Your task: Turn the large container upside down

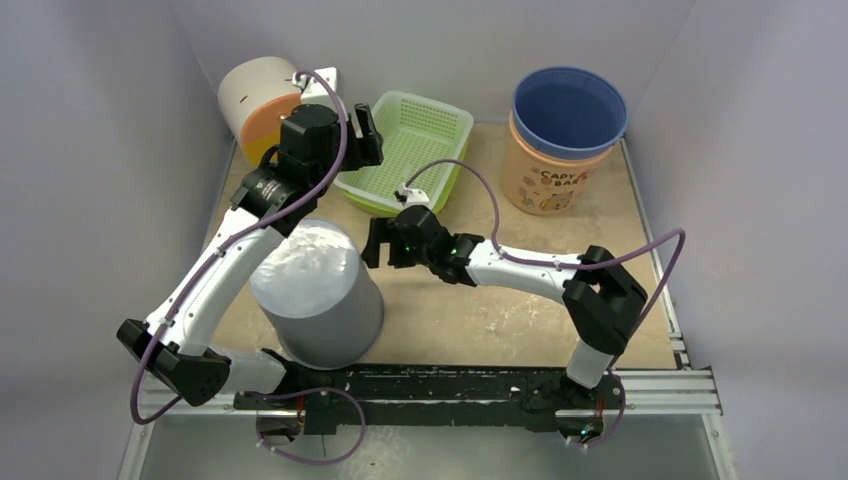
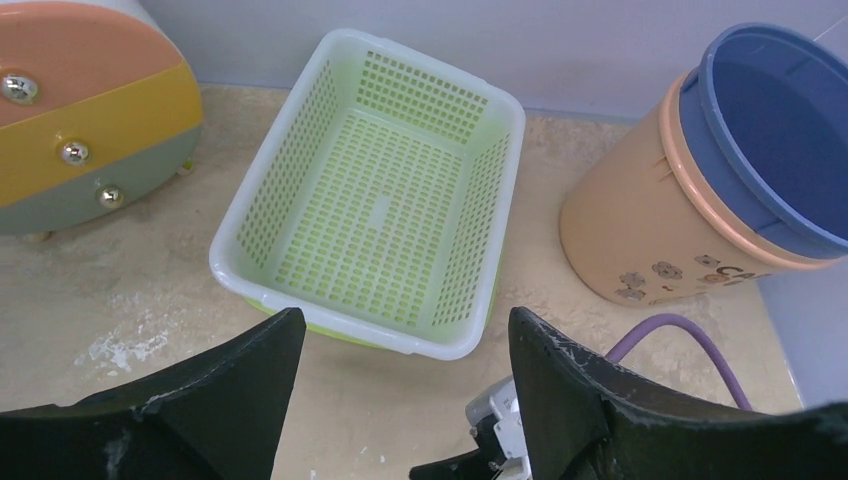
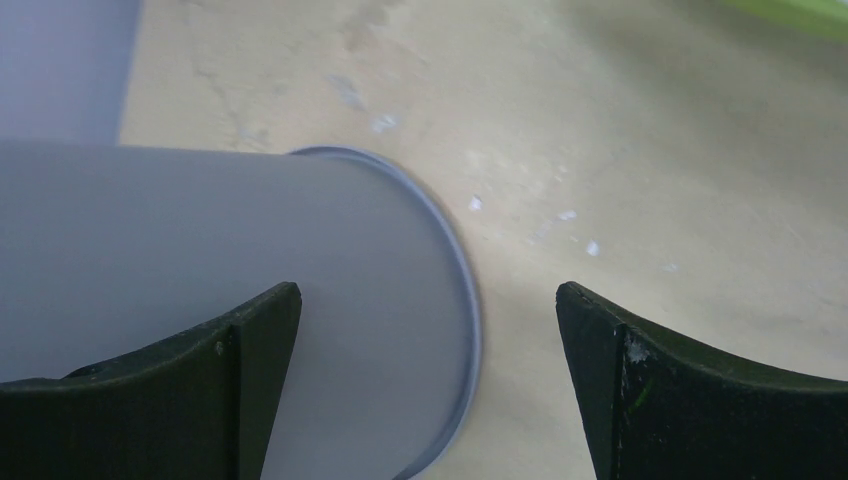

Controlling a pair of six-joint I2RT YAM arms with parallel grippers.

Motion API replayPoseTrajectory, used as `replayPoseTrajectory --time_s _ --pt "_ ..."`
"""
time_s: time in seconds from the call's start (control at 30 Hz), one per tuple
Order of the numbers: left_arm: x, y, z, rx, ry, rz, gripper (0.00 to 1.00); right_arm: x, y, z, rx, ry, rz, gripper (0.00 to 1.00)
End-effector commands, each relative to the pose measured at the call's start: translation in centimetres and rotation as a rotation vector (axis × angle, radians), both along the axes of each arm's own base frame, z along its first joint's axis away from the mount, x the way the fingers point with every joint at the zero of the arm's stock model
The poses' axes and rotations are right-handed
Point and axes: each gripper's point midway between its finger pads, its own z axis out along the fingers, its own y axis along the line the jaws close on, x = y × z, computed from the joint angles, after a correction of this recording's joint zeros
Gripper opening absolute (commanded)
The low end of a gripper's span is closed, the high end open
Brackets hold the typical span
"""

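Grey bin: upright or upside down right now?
Upside down. The grey bin shows a closed flat base on top, and in the right wrist view its rim sits down on the table.

your large container (image 1: 315,290) looks like smooth, matt grey plastic; the green basket (image 2: 478,225) is glossy perforated plastic, and the desk (image 1: 480,320) is scuffed, mottled beige.

Near left on the tabletop (image 1: 500,320): large container (image 1: 315,295), rim down. Behind it, at mid-back: basket (image 1: 420,135). Back left corner, just left of the basket: round box (image 1: 250,95). Back right: bucket (image 1: 555,170), another nested inside. Just right of the container: right claw (image 1: 375,243). Over the basket's left rim: left claw (image 1: 365,135).
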Motion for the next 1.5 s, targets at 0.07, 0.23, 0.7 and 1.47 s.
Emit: replayPoseTrajectory --time_s 0.07,0.23,0.7,1.47 --pt "0.2 0.1 1.0 0.023 -0.021 -0.016 0.72 1.4 0.5 4.5 0.010 -0.127 -0.020 1.00" --pt "0.4 0.3 0.9 0.026 -0.029 0.000 0.72 1.0 -4.0 2.5 -0.138 -0.127 -0.099 1.00" --pt "0.9 -0.2 -1.1 0.038 0.015 -0.004 0.73 -7.1 -1.1 -0.4 -0.194 -0.115 0.240 1.00" --pt "-0.1 -0.1 -1.5 0.078 -0.004 -0.055 0.74 -2.1 18.5 5.0 0.073 -0.409 0.590 1.00"
